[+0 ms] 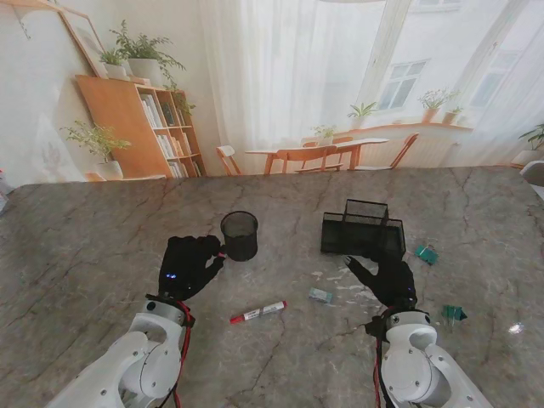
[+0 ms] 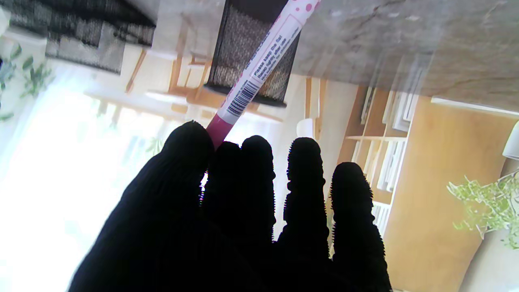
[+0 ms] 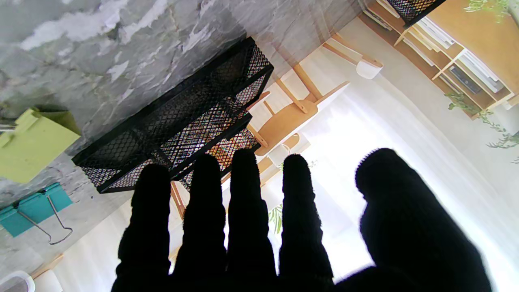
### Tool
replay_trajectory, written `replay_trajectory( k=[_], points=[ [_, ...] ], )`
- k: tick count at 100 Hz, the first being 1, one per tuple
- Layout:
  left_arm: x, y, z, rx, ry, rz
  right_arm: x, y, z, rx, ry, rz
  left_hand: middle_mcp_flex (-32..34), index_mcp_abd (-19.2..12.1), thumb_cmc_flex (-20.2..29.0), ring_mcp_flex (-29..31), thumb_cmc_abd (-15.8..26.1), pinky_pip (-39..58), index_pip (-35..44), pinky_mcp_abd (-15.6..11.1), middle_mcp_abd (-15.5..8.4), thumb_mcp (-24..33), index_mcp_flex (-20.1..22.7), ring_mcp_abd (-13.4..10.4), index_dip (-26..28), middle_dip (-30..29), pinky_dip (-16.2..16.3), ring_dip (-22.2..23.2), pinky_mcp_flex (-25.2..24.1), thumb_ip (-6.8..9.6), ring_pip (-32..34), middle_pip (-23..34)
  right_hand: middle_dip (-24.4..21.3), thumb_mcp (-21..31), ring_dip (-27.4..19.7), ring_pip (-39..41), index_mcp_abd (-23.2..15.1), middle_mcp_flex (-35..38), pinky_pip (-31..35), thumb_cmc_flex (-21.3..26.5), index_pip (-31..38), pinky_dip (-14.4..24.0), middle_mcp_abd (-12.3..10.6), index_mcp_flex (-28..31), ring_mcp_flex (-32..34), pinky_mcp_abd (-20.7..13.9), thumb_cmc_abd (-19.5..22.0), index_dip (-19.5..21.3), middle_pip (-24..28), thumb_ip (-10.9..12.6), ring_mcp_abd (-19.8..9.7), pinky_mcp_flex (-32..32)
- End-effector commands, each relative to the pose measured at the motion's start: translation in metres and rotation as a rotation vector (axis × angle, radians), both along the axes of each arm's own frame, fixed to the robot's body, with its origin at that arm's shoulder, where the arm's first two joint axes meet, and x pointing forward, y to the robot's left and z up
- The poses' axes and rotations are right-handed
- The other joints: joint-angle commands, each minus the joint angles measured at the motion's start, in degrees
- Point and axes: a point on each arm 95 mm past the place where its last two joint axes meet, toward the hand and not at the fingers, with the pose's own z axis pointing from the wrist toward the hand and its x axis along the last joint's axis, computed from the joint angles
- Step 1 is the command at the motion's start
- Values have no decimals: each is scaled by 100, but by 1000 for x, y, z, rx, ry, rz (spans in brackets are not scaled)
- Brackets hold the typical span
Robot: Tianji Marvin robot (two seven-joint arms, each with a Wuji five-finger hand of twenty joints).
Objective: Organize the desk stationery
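My left hand (image 2: 227, 211) pinches a pink pen (image 2: 259, 69), so I should tip it upright over the mesh cup (image 1: 240, 235) at frame centre; my right hand (image 1: 387, 276) hangs open.

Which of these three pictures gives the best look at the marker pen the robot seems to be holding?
The left wrist view. There the pen fills the frame, its label and barcode clear, pinched between the left hand's fingertips in front of the mesh cup. In the stand's view the hand hides that pen; a second pen lies on the table. The right wrist view shows no pen.
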Motion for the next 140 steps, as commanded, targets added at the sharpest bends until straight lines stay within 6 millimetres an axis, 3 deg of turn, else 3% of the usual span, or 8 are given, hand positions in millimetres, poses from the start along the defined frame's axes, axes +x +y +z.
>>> replay_trajectory(
  k=[1, 32, 68, 108, 140],
  points=[
    [1, -8, 12, -70, -33, -4, -1, 1, -2, 4, 9, 6, -127, -29, 345, -86, 56, -89, 342, -128, -530, 114, -89, -77, 118, 57, 177, 66, -40, 283, -104, -54, 91, -119, 65, 58, -16, -3, 87, 5, 71, 89, 17, 115, 3, 66, 172, 52, 42, 187, -15, -46],
    [15, -13, 48, -201, -140, 0, -2, 1, -2, 4, 9, 5, -131, -58, 355, -84, 65, -98, 324, -130, -546, 52, -88, -111, 118, 70, 219, 75, -15, 277, -127, -67, 92, -125, 66, 62, -11, -9, 87, 11, 67, 90, 13, 109, 2, 60, 180, 54, 40, 189, -4, -47],
    [59, -16, 70, -252, -165, -7, 1, -1, -4, -24, 16, 11, -135, -94, 383, -74, 84, -126, 294, -158, -567, -20, -89, -135, 103, 77, 256, 88, 14, 261, -148, -83, 94, -130, 66, 63, -12, -6, 88, 15, 65, 89, 23, 106, -3, 57, 179, 55, 43, 190, -8, -49],
    [106, -14, 55, -279, -86, 25, 8, 0, -10, -65, 53, 43, -138, -98, 451, -77, 108, -130, 271, -129, -567, -121, -84, -133, 73, 86, 316, 114, 44, 231, -140, -93, 95, -133, 65, 62, -9, -2, 92, 16, 58, 90, 30, 101, 0, 59, 182, 52, 42, 191, -5, -48],
    [118, -23, 30, -292, -19, 38, 15, 0, -17, -72, 89, 60, -139, -101, 486, -75, 116, -134, 264, -139, -566, -199, -72, -129, 63, 104, 364, 125, 58, 207, -132, -102, 93, -134, 63, 61, -11, 0, 92, 21, 52, 87, 25, 95, -5, 61, 183, 49, 40, 191, -1, -53]
  ],
)
